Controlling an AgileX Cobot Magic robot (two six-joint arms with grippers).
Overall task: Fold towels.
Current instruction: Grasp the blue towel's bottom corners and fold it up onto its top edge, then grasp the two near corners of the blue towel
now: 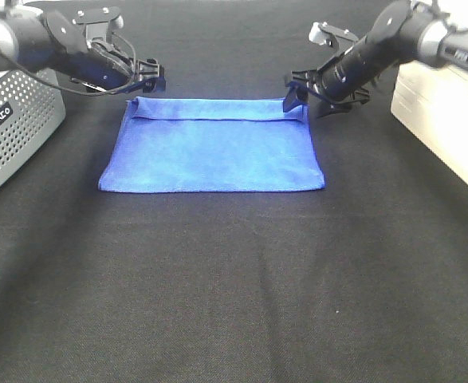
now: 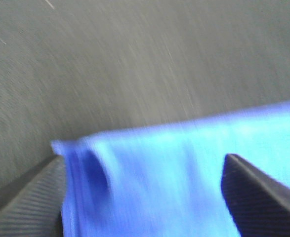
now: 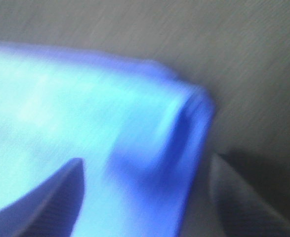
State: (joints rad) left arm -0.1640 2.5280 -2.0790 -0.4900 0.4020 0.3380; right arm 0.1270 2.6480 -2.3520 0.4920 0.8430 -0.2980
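The blue towel [image 1: 210, 152] lies flat on the black cloth, folded into a rectangle with a narrow rolled band along its far edge. My left gripper [image 1: 150, 80] hovers at the towel's far left corner. In the left wrist view its fingers stand wide apart, the gripper [image 2: 145, 163] open, with the loose towel corner [image 2: 85, 168] between them, not pinched. My right gripper [image 1: 296, 92] is at the far right corner. It is also open [image 3: 147, 163], the rumpled towel corner [image 3: 184, 128] lying free between its fingers. Both wrist views are blurred.
A grey perforated basket [image 1: 10, 120] stands at the left edge beside the left arm. A white box [image 1: 441, 112] sits at the right edge under the right arm. Black tablecloth [image 1: 234, 287] stretches in front of the towel.
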